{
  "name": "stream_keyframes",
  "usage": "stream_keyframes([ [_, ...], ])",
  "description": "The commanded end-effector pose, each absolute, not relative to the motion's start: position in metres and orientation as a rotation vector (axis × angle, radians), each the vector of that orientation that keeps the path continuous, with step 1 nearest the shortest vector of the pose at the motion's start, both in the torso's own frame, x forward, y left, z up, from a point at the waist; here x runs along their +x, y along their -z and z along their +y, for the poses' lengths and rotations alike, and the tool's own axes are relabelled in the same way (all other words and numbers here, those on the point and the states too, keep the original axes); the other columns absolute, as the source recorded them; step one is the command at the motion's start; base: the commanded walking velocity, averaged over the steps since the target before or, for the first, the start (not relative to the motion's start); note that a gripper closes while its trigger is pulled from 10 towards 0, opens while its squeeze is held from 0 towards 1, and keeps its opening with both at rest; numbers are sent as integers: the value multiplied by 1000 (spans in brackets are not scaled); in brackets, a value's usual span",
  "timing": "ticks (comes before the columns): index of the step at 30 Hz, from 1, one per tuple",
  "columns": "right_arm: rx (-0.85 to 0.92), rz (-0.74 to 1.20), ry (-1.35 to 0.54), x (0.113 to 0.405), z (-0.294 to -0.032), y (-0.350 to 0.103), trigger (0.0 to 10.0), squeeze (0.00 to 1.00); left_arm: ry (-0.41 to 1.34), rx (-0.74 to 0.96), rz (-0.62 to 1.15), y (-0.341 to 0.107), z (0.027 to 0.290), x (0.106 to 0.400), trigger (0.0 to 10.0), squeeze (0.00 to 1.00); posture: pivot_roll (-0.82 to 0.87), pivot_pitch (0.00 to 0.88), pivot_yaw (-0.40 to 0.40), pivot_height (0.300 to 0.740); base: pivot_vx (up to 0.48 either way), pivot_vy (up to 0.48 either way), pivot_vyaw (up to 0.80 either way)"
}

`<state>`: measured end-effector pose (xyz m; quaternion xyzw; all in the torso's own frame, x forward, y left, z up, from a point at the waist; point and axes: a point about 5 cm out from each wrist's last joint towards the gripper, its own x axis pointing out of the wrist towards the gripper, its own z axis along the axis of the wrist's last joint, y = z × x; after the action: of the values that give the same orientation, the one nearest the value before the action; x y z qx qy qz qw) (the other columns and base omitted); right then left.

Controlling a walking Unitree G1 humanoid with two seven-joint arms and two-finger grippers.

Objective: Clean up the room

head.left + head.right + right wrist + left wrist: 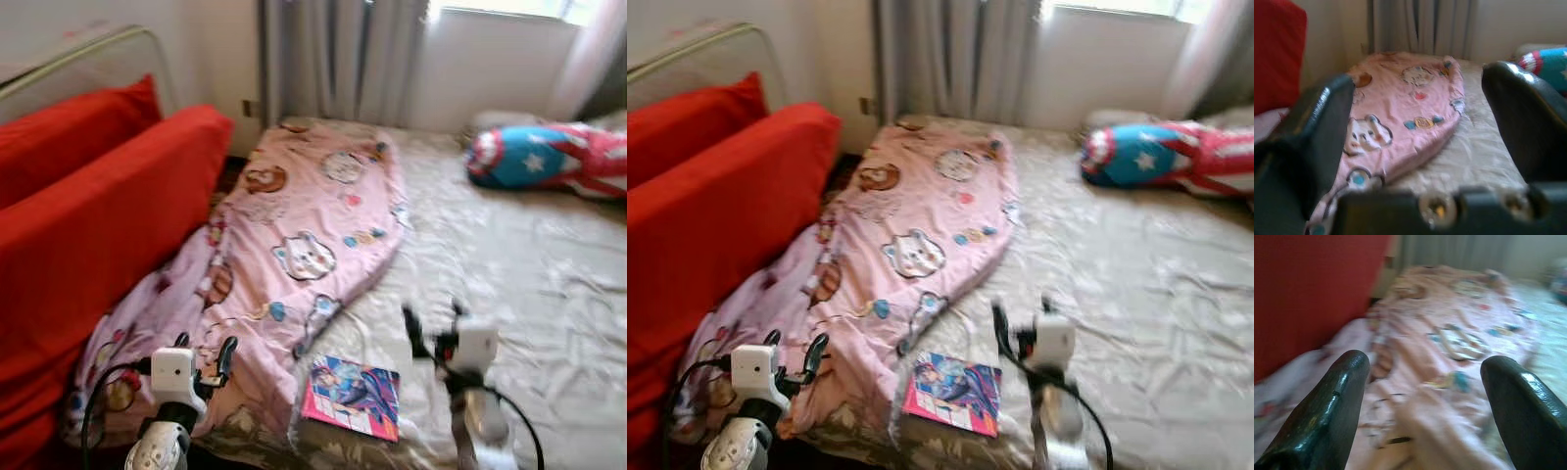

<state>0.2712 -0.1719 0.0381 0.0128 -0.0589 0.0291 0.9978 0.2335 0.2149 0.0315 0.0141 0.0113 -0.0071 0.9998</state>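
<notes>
A pink blanket (304,225) printed with cartoon animals lies rumpled along the left side of the bed (529,294), which has a creased beige sheet. A colourful picture book (353,397) rests flat on the sheet near the bed's front edge, beside the blanket's lower end. My left gripper (204,349) is open and hovers over the blanket's near corner; the left wrist view looks past its fingers (1327,406) at the pink fabric. My right gripper (434,323) is open above the sheet, just right of the book, empty.
Large red cushions (98,215) lean along the left of the bed, with a metal frame (88,49) behind them. A blue and red star-patterned cushion (549,157) lies at the far right. Grey curtains (333,59) hang at the back wall.
</notes>
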Motion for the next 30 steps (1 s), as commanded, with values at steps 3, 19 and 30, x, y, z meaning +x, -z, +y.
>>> stream_keyframes([
  [3,42,-69,-29,260,-166,-28,10000,0,30,33,34,-35,215,235,10000,0,36,0,-52,740,0,0,0],
  [19,65,1,184,229,-195,-30,10000,0,38,63,-38,-67,218,255,10000,0,22,0,-58,740,0,0,0],
  [30,66,10,200,237,-196,-38,10000,0,28,41,-19,-68,217,252,10000,0,-5,0,-51,740,0,0,0],
])
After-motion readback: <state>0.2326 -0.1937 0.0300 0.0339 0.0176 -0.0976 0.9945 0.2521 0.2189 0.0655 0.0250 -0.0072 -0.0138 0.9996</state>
